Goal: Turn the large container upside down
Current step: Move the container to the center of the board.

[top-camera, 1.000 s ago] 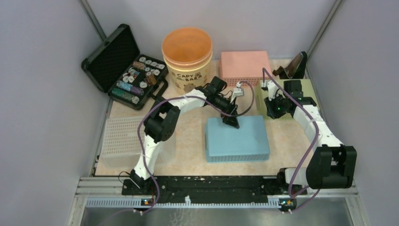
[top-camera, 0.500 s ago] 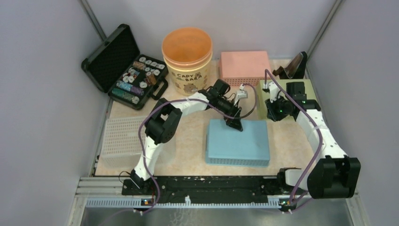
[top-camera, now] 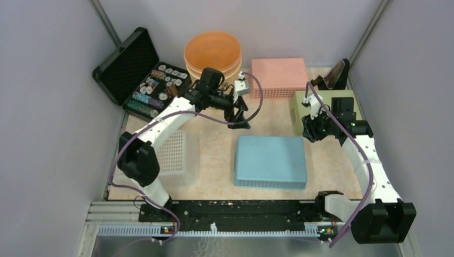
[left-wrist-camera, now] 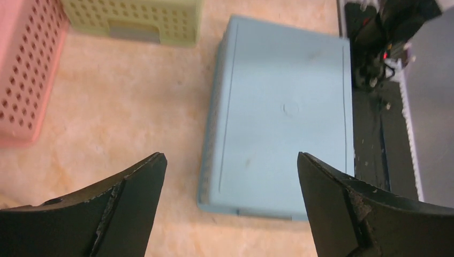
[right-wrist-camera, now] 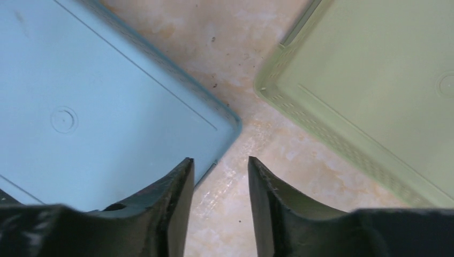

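The large container (top-camera: 270, 160) is a light blue basket lying bottom-up in the middle of the table, flat base facing up. It also shows in the left wrist view (left-wrist-camera: 284, 118) and the right wrist view (right-wrist-camera: 80, 107). My left gripper (top-camera: 241, 114) hangs wide open above the table behind the container's far-left corner, with nothing between its fingers (left-wrist-camera: 230, 156). My right gripper (top-camera: 310, 132) is over the gap beside the container's far-right corner. It is partly open and empty (right-wrist-camera: 219, 159).
A green basket (top-camera: 298, 107) lies bottom-up to the right, close to my right gripper. A pink basket (top-camera: 278, 75) and an orange tub (top-camera: 213, 51) stand at the back. An open black case (top-camera: 144, 80) sits back left, a white basket (top-camera: 179, 160) front left.
My left arm has lifted off the blue container's far edge and swung back and left toward the orange tub. My right gripper's jaws have spread apart.
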Controlling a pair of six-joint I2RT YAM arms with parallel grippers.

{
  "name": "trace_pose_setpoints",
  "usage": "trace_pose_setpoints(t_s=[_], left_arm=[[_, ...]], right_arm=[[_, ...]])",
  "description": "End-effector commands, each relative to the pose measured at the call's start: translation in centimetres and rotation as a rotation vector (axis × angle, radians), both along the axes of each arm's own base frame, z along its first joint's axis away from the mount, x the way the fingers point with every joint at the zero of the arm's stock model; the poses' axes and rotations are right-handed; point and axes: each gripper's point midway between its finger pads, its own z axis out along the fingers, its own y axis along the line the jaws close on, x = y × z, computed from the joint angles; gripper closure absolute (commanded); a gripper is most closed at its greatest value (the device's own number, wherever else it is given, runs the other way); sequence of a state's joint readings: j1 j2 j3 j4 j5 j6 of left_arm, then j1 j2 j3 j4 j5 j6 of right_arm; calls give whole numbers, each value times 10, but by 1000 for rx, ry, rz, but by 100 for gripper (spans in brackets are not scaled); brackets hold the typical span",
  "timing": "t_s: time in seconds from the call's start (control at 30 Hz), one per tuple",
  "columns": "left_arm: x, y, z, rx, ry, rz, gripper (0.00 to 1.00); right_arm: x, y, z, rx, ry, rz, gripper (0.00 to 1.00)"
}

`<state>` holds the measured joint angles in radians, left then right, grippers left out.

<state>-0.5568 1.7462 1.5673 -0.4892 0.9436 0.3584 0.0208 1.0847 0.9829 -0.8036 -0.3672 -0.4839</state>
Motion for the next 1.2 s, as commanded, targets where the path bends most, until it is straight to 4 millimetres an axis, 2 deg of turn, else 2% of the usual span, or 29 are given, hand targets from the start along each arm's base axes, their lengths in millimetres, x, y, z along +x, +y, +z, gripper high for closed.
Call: trace_pose_setpoints(t_s=[0.0, 0.1, 0.23, 0.43, 0.57, 0.77, 0.87, 1.03, 1.17], left_arm=[[-33, 54, -72, 266, -29, -50, 1], [-41, 72, -96, 322, -62, -48, 2], [-46, 75, -125, 343, -79, -32, 3], [-48, 61, -152, 355, -44, -55, 4], [-60, 45, -162, 340, -26, -91, 4], [-90, 28, -180, 370, 35, -161, 1], [-95, 17, -178, 360, 49, -157, 1], [-90, -3, -165, 329, 76, -119, 1], [-90, -19, -161, 314, 95, -103, 1]], right_arm=[[-4, 10, 30, 56, -71, 35, 52], [-10, 17, 39, 91, -67, 56, 39], [-14, 24, 55, 134, -83, 59, 36], [-26, 27, 71, 156, -115, 65, 35], [-33, 21, 75, 125, -128, 54, 34], [-44, -6, 81, -25, -135, -5, 34], [-58, -23, 71, -134, -80, -6, 33], [-83, -56, 25, -307, 100, -45, 32], [-101, -59, -4, -325, 211, -40, 31]])
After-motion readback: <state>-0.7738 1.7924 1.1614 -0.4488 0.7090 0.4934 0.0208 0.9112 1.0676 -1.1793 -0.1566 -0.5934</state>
